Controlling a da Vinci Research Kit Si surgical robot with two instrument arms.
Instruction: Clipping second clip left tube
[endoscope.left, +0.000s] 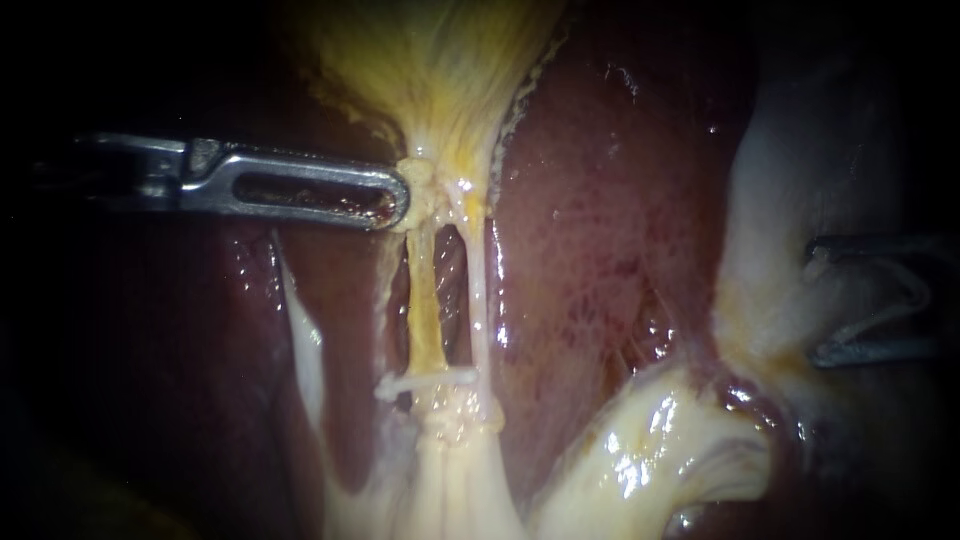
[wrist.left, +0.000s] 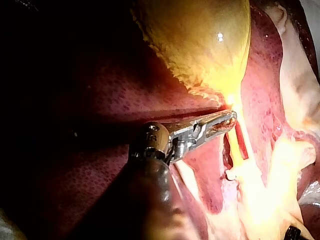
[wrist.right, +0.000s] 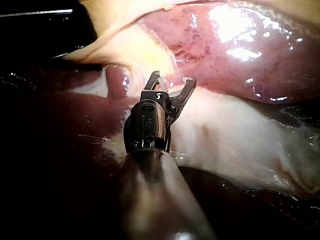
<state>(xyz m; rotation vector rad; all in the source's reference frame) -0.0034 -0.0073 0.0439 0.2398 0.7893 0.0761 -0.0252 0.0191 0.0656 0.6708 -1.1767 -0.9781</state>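
- My right instrument (endoscope.left: 815, 300), a dark slender shaft ending in two thin prongs, sits nearest me at the right edge of the endoscope view. Its jaws stand open with a clear gap and hold an open white clip between them.
- Under those jaws lies a broad band of pale, whitish fatty tissue (endoscope.left: 770, 200). It is well apart from the tubes.
- Further in, a small white clip (endoscope.left: 425, 381) lies crosswise on the lower end of the yellowish, cord-like left tube (endoscope.left: 425, 300).
- Just beside that tube, with a dark gap between them, runs the thinner, paler right tube (endoscope.left: 478, 300).
- At the top of both tubes is my left instrument (endoscope.left: 398, 197), silver with a long slotted jaw. Its jaws are closed on the knot of tissue at the neck of the yellow, fibrous gallbladder (endoscope.left: 440, 70), and I judge it holds the tubes stretched.
- Behind everything lies the glossy dark-red liver (endoscope.left: 600, 220).
- As I judge it, the approach for the second clip has not yet begun.
- Next I should carry the open right jaws across to the bare stretch of the left tube, between the white clip and the left instrument. They must straddle that tube alone and stay clear of the right tube before closing.
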